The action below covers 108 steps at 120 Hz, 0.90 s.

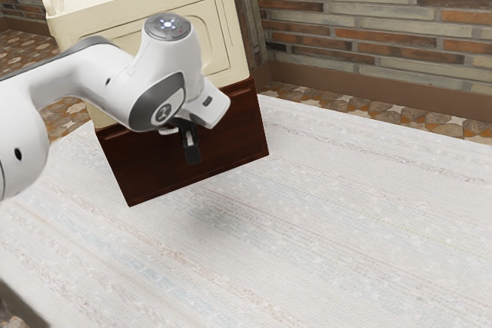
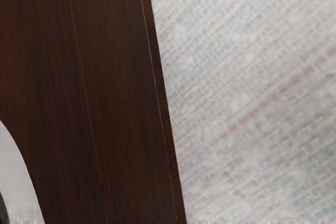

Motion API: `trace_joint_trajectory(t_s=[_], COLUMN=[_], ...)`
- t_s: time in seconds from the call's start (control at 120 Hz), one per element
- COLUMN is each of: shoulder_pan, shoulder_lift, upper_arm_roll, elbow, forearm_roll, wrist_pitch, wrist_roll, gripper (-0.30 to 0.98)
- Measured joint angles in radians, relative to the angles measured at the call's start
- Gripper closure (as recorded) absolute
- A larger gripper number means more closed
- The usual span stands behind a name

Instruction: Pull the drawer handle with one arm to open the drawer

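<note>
Exterior view: a white Franka arm (image 1: 69,86) enters at the left edge of the frame and bends downward left of centre. Its black gripper (image 1: 191,156) points down before the cabinet's dark lower section; whether it is released, clenched or grasping something cannot be told. The cabinet stands in the upper left, its cream upper section (image 1: 219,36) bearing an outlined panel, its reddish-brown wooden lower section (image 1: 234,132) resting on the table. A pale curved piece (image 1: 167,130), perhaps the drawer handle, lies left of centre, just beside the gripper and in front of the dark wood. A woven cloth (image 1: 346,220) with faint stripes covers the table across the lower frame, with a soft shadow below the cabinet. A brick wall (image 1: 369,21) occupies the upper right, above a patterned tile floor (image 1: 369,117).

Wrist view: the dark wood, marked by thin lengthwise lines, borders the cloth along a straight edge; a pale rounded form (image 2: 14,177) overlaps the wood, away from that edge.
</note>
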State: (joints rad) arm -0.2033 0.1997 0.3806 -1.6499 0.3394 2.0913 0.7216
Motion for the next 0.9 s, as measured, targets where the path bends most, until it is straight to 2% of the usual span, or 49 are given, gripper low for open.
trace_joint_trajectory(t_s=[0.175,0.9], shoulder_pan=[-0.029,-0.139], shoulder_lift=[-0.038,-0.216], upper_arm_roll=[0.002,0.007], elbow=[-0.037,-0.236], forearm_roll=[0.002,0.012], wrist_pitch=[0.000,0.000], wrist_roll=[0.001,-0.022], gripper=[0.05,0.00])
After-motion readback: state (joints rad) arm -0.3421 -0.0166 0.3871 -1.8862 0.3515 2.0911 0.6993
